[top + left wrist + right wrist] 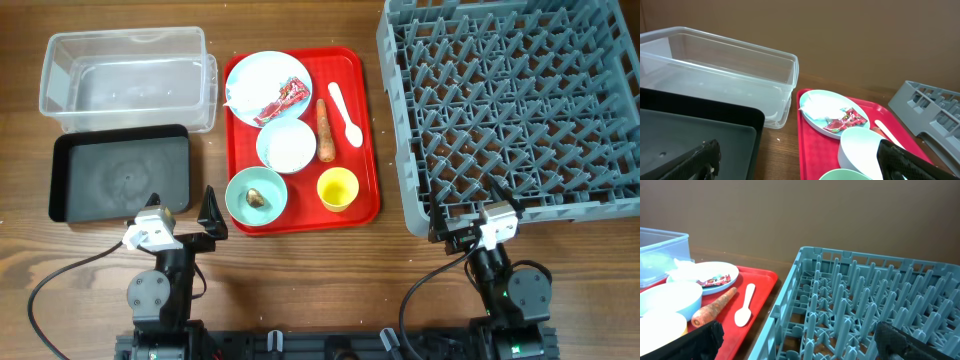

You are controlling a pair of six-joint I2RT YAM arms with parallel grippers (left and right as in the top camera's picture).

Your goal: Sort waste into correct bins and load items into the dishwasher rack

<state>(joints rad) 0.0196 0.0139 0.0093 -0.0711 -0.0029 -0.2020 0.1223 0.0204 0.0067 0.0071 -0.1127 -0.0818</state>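
The flat red serving tray (365, 130) holds a pale blue plate (262, 75) with the red wrapper (283, 100) and white tissue, a white bowl (286, 145), an orange carrot (325, 130), a white spoon (345, 112), a yellow cup (337, 188), and a mint-green bowl (243, 185) with a brown scrap (257, 197). The clear tub (125, 75) and black tray (120, 175) lie to the left. The grey rack (515, 105) is on the right. My left gripper (182, 212) is open and empty near the black tray's front right corner. My right gripper (470, 212) is open and empty at the rack's front edge.
In the left wrist view the tub (715, 65), black tray (690, 135), plate (815, 102) and white bowl (860, 147) lie ahead. In the right wrist view the rack's pegs (865, 300) fill the right; the carrot (715, 305) and spoon (745, 307) are at the left.
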